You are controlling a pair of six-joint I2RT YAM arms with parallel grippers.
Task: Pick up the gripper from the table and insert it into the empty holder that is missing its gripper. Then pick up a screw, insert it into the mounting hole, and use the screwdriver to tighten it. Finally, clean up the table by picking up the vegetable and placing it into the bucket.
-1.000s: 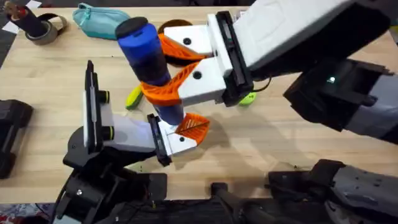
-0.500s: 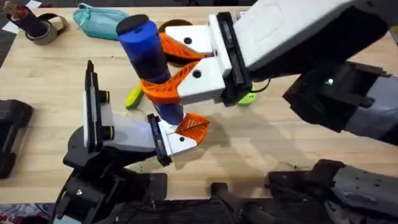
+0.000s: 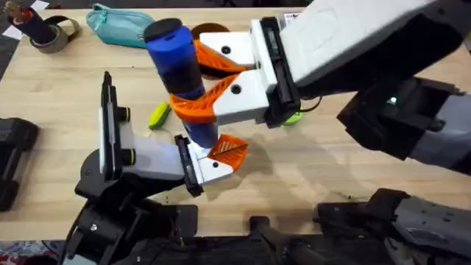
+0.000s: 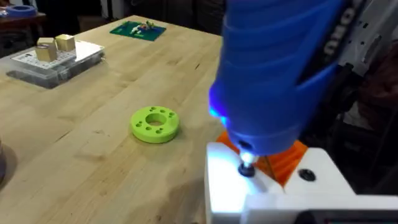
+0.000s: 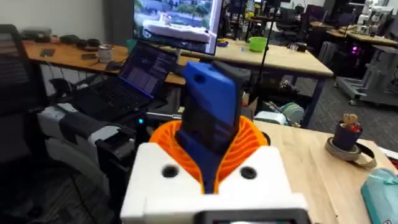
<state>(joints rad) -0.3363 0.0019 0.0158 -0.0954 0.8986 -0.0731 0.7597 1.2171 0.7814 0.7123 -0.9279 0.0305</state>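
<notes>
The right end effector (image 3: 197,87) is clamped on the blue screwdriver (image 3: 179,77), its orange pads pressed against the barrel, which stands nearly upright with its lit tip down on the white base of the gripper (image 3: 217,157) seated on the holder (image 3: 188,166). The vegetable (image 3: 158,115) lies on the tabletop (image 3: 59,88) at about 10 o'clock from the gripper, and the bucket (image 3: 207,32) sits at 12 o'clock behind the screwdriver. A green disc (image 4: 155,123) lies nearby; the left end effector is closed.
</notes>
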